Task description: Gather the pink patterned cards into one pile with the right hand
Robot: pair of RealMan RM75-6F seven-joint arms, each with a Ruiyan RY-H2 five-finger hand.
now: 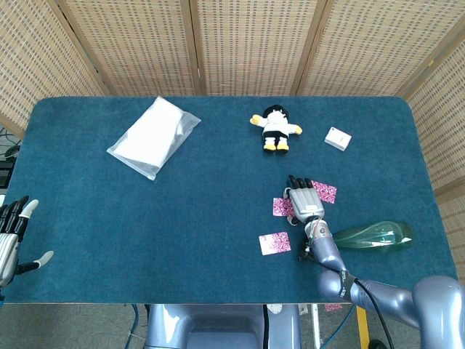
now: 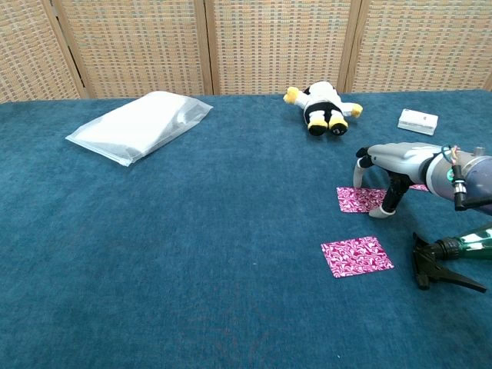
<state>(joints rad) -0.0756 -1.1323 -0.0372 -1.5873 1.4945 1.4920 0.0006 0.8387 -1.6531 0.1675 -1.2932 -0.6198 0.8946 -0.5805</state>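
Three pink patterned cards on the blue tabletop (image 1: 218, 203), all at its right side. Nearest card (image 2: 357, 256) lies flat and alone, closest to the front edge. Middle card (image 2: 358, 199) sits just behind it, partly under the right hand (image 2: 392, 165). Far card (image 1: 324, 192) pokes out past the right side of the hand (mostly hidden in the chest view).

Right hand stands arched over the middle card, fingers spread and pointing down, fingertips (image 2: 384, 212) touching the card or the cloth right at its edge; cannot tell which. It grips nothing.

Left hand (image 1: 13, 234) hangs off the front left corner of the tabletop, fingers apart, empty (head view only).

Green spray bottle (image 1: 370, 235) lies on its side just right of the right forearm, its black trigger (image 2: 430, 265) pointing toward the nearest card but apart from it.

Other stuff: plush toy (image 1: 275, 129) on its back at the far middle, small white box (image 1: 337, 138) to its right, clear plastic bag (image 1: 154, 136) with white contents at far left. Woven screen panels (image 1: 240, 43) behind the tabletop.
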